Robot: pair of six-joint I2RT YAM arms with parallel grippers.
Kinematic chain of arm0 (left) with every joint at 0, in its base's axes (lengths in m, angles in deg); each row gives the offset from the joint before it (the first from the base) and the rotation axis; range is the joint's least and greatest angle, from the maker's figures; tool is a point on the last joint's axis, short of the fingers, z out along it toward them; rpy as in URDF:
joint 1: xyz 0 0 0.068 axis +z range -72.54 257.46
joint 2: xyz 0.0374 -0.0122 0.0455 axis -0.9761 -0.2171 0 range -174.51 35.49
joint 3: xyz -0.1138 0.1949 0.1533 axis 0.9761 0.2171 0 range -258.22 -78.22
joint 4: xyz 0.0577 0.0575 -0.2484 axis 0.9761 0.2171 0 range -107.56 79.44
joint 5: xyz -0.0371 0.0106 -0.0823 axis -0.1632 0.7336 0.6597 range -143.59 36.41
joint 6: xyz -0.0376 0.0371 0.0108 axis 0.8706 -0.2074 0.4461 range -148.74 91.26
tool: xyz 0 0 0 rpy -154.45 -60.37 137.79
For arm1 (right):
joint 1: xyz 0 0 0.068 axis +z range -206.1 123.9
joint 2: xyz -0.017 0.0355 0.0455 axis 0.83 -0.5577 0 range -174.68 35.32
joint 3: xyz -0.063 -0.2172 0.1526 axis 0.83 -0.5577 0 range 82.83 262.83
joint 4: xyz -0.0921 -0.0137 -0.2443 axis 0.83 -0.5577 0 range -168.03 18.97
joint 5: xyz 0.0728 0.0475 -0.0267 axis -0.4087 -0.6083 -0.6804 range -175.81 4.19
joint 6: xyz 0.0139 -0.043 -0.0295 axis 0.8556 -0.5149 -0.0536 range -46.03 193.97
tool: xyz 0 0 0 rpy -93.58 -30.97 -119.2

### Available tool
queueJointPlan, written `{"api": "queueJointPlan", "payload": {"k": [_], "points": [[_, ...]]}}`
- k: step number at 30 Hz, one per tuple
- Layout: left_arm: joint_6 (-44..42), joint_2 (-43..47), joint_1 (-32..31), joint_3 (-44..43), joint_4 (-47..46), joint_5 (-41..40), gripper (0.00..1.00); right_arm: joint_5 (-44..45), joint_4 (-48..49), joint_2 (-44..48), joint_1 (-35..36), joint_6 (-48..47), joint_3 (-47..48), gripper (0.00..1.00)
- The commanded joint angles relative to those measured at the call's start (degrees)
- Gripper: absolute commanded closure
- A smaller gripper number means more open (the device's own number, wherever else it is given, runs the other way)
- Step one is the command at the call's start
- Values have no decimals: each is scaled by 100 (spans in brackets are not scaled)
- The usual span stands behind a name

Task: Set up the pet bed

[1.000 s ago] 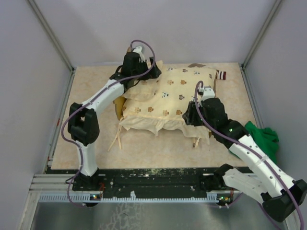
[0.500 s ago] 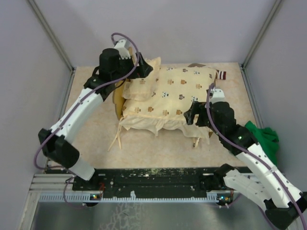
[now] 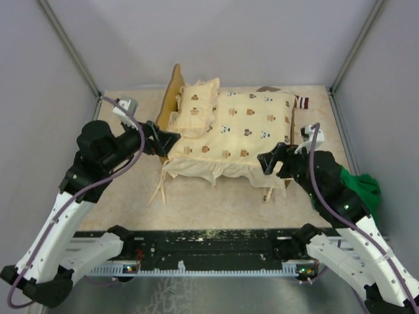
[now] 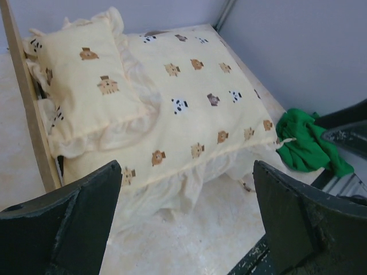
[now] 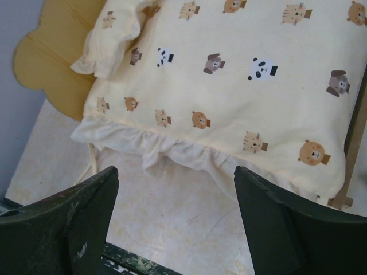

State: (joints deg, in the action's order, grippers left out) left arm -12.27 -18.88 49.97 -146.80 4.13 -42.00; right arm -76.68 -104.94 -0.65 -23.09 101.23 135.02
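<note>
Left fingers (image 4: 69, 229) and right fingers (image 5: 63, 223) have drawn back from the pet bed (image 5: 51, 63), spread wide.

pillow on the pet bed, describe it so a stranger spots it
The pet bed stands in the middle of the table, under a cream animal-print quilt. The pillow lies on top at the scalloped headboard end: same print, but much smaller than the quilt.

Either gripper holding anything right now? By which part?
Nothing held. Left gripper and right gripper are both open, with nothing between their fingers.
</note>
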Motion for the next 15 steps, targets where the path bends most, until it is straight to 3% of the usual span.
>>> {"api": "queueJointPlan", "payload": {"k": [1,7,15], "points": [[204,804,15,640,-119,227,0,-267,378,339,47,295,-102,18],[339,1252,15,1447,-105,-96,0,-262,523,578,47,505,-435,18],[316,1193,15,1355,-34,-16,0,-164,488,670,47,553,-541,18]]}}
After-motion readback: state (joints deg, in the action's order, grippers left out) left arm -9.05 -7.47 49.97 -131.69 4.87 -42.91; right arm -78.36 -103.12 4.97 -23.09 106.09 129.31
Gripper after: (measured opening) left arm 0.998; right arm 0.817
